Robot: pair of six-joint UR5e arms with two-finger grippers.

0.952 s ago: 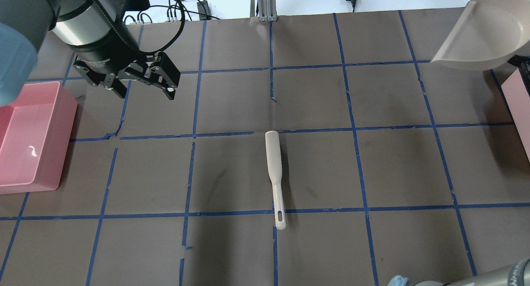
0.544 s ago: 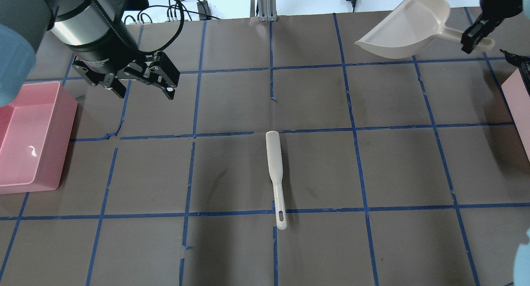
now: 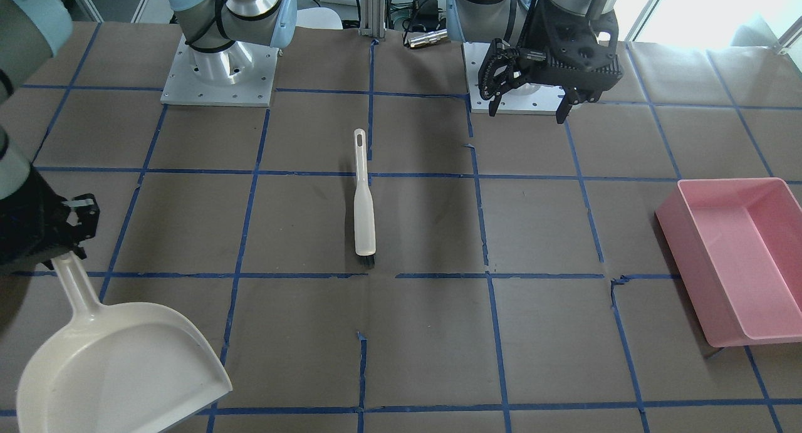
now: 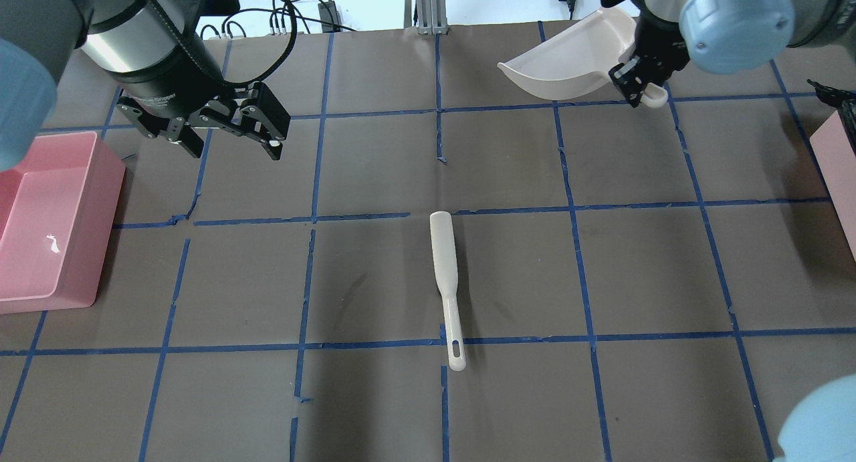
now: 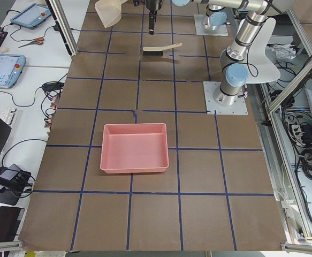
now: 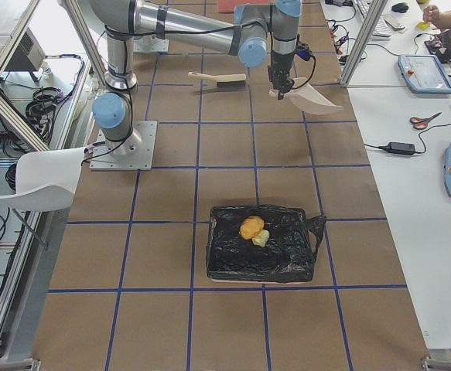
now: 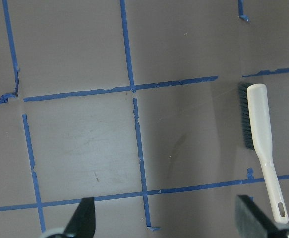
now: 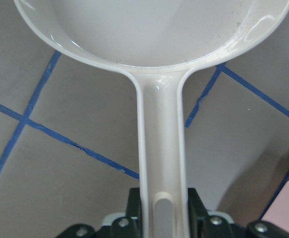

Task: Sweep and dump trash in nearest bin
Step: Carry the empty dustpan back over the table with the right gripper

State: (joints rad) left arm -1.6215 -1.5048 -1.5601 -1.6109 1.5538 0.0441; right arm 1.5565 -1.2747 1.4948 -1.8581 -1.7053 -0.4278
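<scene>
The trash, a tan-orange lump (image 6: pixel 250 227) and a smaller yellow chunk (image 6: pixel 261 238), lies inside the bin (image 6: pixel 260 259), which is lined with a black bag. In the overhead view only the bin's pink edge (image 4: pixel 841 171) shows at the right border. My right gripper (image 4: pixel 638 82) is shut on the handle (image 8: pixel 159 163) of an empty cream dustpan (image 4: pixel 568 61) and holds it above the far table. My left gripper (image 4: pixel 231 140) is open and empty, hovering at the far left.
A cream hand brush (image 4: pixel 445 268) lies in the table's middle, bristles sideways; it also shows in the left wrist view (image 7: pixel 260 134). A large pink tub (image 4: pixel 47 228) stands at the left edge. Blue tape grids the brown table.
My right arm has carried the dustpan from over the right edge leftward to the far middle-right. The left arm and the brush have not moved.
</scene>
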